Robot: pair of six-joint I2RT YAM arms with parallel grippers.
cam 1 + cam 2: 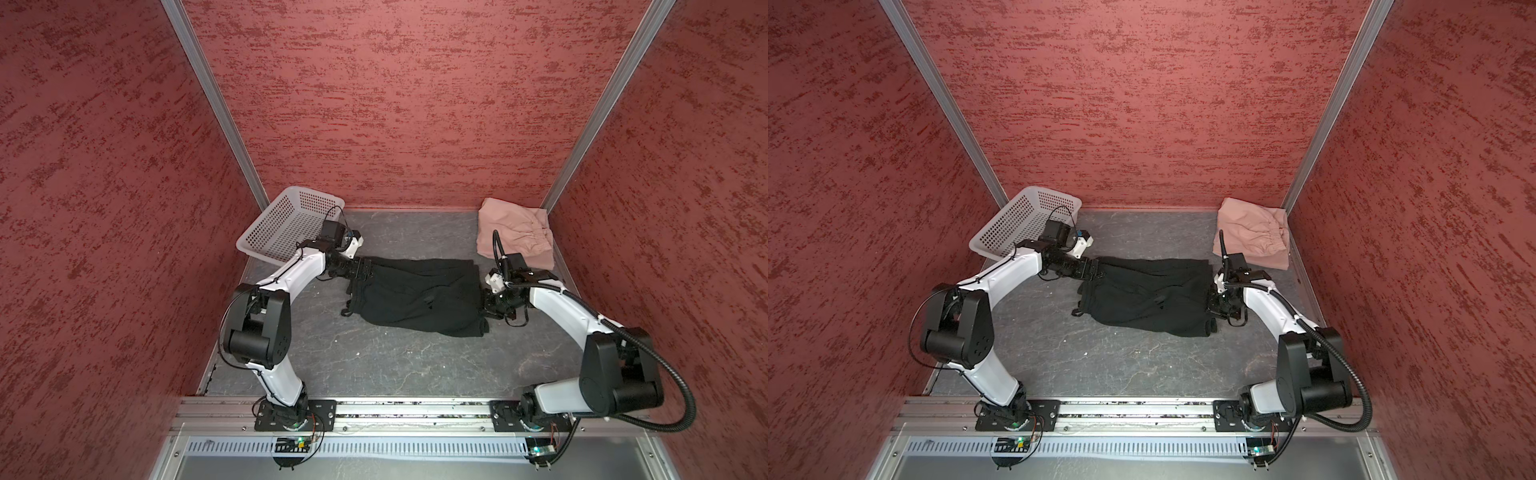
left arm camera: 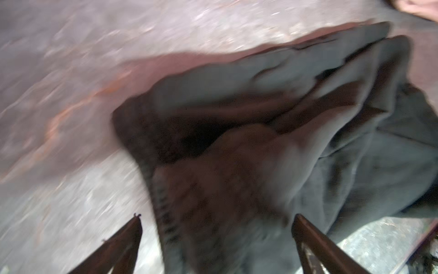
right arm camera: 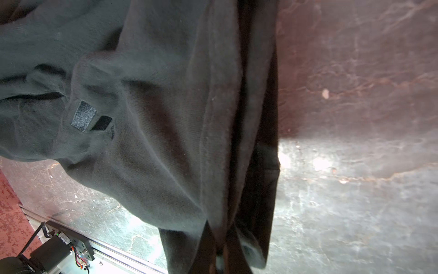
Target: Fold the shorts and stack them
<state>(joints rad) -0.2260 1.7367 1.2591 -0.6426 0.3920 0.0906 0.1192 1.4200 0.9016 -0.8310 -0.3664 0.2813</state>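
Note:
The black shorts point(image 1: 415, 299) point(image 1: 1150, 295) lie spread and rumpled across the middle of the table. My left gripper point(image 1: 368, 270) point(image 1: 1100, 268) is at their left end. In the blurred left wrist view its fingers point(image 2: 132, 234) stand wide apart, open, with the black cloth point(image 2: 260, 154) lying between them point(image 2: 218, 227). My right gripper point(image 1: 484, 299) point(image 1: 1210, 301) is shut on the right edge of the black shorts point(image 3: 154, 118), cloth pinched between the tips point(image 3: 220, 249). The dusty pink shorts point(image 1: 515, 237) point(image 1: 1254, 237) lie folded in the back right corner.
A white perforated basket point(image 1: 286, 224) point(image 1: 1017, 228) leans tilted in the back left corner, just behind my left arm. Red walls close in three sides. The dark marbled table point(image 1: 374, 365) stretches bare toward the front rail.

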